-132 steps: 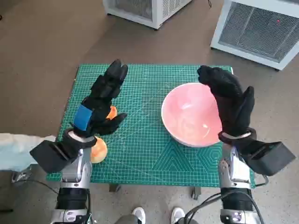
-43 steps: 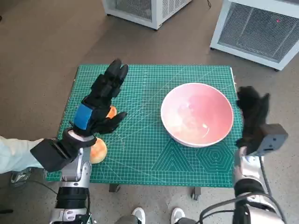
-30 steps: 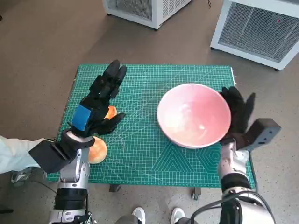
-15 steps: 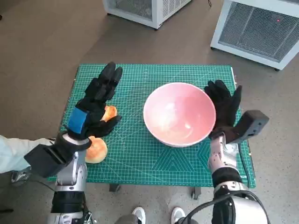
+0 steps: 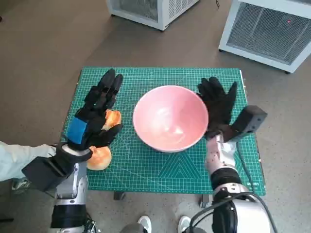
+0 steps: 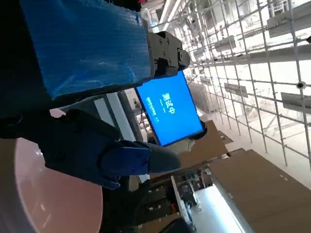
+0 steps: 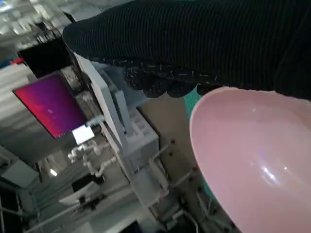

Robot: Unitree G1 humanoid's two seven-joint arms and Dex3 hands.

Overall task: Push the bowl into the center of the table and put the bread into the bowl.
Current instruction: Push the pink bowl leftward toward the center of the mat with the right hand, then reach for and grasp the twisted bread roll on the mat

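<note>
The right hand (image 5: 218, 108) has its gloved fingers (image 5: 210, 90) spread and straight, holding nothing, with the palm side pressed against the bowl (image 5: 170, 118) at the bowl's 3 o'clock rim; in the right wrist view the knitted glove (image 7: 194, 43) lies as a dark band just beside the pale pink rim of the bowl (image 7: 252, 155). The left hand (image 5: 92, 119) also has its fingers (image 5: 106, 86) extended and apart, gripping nothing, hovering over the mat (image 5: 146, 170) at 9 o'clock from the bowl and apart from it; the blue tape (image 5: 76, 130) on its back faces up. In the left wrist view the blue-taped back (image 6: 82, 43) fills one corner, dark fingers (image 6: 87, 145) reach across, and a slice of the bowl's pink inside (image 6: 43, 194) shows beyond them. The bowl is wide, round, glossy pale pink, with soft light spots on its inner wall and nothing in it; it sits upright near the middle of the green gridded mat. Two pieces of bread lie toward 8 o'clock from the bowl: a smaller orange-brown piece (image 5: 112, 117) partly hidden under the left hand's fingers, and a round, pale golden bun (image 5: 100, 157) near the mat's front edge, just beside the left wrist. Whether the left hand touches the smaller piece cannot be told. Past the table at 12 and 1 o'clock stand two white cabinets with grilles (image 5: 265, 26) on the brown floor (image 5: 43, 48)
</note>
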